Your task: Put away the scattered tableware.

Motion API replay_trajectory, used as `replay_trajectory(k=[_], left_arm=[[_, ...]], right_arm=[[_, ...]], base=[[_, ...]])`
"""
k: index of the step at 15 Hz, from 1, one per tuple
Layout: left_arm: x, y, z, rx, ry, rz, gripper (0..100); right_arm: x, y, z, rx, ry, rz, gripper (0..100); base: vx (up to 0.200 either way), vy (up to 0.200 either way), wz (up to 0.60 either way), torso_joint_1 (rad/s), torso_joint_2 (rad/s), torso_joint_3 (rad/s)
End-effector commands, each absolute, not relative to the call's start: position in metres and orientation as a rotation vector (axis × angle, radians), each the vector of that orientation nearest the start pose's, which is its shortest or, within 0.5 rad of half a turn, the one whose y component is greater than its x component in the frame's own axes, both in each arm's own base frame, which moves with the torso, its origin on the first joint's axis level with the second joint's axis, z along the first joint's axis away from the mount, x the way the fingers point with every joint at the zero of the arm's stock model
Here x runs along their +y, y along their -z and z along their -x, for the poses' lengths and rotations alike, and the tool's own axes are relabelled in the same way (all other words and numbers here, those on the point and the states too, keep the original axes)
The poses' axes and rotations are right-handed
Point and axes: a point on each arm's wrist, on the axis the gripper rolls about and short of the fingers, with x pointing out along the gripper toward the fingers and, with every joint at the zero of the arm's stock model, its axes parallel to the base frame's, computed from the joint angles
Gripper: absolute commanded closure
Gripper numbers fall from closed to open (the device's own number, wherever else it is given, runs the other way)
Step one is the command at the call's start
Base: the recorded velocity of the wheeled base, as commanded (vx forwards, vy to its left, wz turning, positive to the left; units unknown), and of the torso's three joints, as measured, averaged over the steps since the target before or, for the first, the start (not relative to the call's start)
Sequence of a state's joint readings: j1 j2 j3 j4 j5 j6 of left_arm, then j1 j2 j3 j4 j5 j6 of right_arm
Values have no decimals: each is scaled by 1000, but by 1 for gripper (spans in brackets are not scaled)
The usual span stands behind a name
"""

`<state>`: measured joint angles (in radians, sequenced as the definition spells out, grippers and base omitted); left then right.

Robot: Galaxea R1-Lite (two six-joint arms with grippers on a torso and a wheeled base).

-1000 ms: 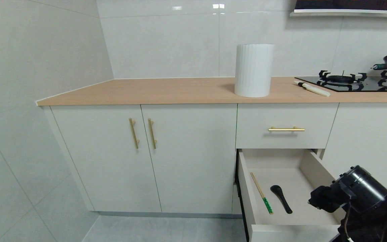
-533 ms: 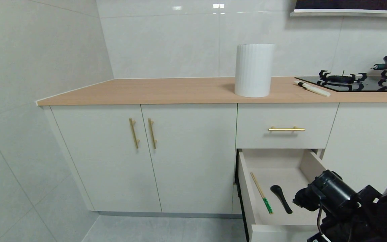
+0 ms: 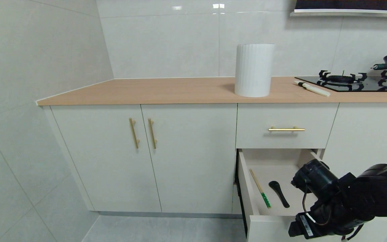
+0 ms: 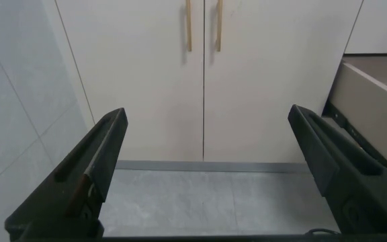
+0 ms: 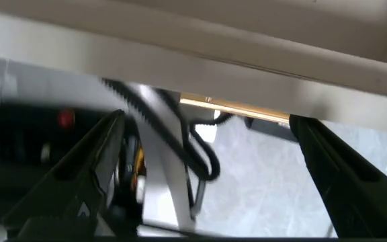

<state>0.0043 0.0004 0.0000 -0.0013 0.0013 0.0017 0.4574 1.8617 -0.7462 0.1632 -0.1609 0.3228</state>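
Lower drawer is hanging open under the bench. The chopsticks and black spoon are lying side by side inside it, not touching, with the chopsticks nearer its left wall. Right claw is sitting right at the drawer front with its fingers spread wide, gripping nothing, and the gold handle is showing in the gap between them. Left claw is gaping open too, facing the double cabinet doors. Up on the bench a white ribbed canister is standing upright, and a cream-handled utensil is lying beside the stove.
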Motion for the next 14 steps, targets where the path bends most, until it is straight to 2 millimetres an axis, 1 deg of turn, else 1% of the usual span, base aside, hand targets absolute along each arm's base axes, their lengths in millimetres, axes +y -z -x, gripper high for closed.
replay_trajectory(k=[1,3,5,7,8,10,13,14], left_arm=[[0,-76,23,-2,-6,-2,0],[0,-76,23,-2,-6,-2,0],[0,-76,23,-2,-6,-2,0],[0,-76,23,-2,-6,-2,0],[0,-76,23,-2,-6,-2,0],[0,-76,23,-2,-6,-2,0],[0,-76,23,-2,-6,-2,0],[0,-76,23,-2,-6,-2,0]], right_arm=[[110,-64,-245,1232,-21,98,0],[105,-65,-255,1204,1,65,0],[95,-57,-271,1162,37,24,0],[89,-48,-287,1127,59,-4,0],[87,-45,-299,1099,68,-19,0],[88,-43,-318,1060,63,-33,0],[85,-27,-356,990,70,-52,0],[85,-27,-356,990,70,-52,0]], base=[[0,0,0,0,0,0],[0,0,0,0,0,0],[0,0,0,0,0,0],[0,0,0,0,0,0],[0,0,0,0,0,0],[0,0,0,0,0,0],[0,0,0,0,0,0],[0,0,0,0,0,0]])
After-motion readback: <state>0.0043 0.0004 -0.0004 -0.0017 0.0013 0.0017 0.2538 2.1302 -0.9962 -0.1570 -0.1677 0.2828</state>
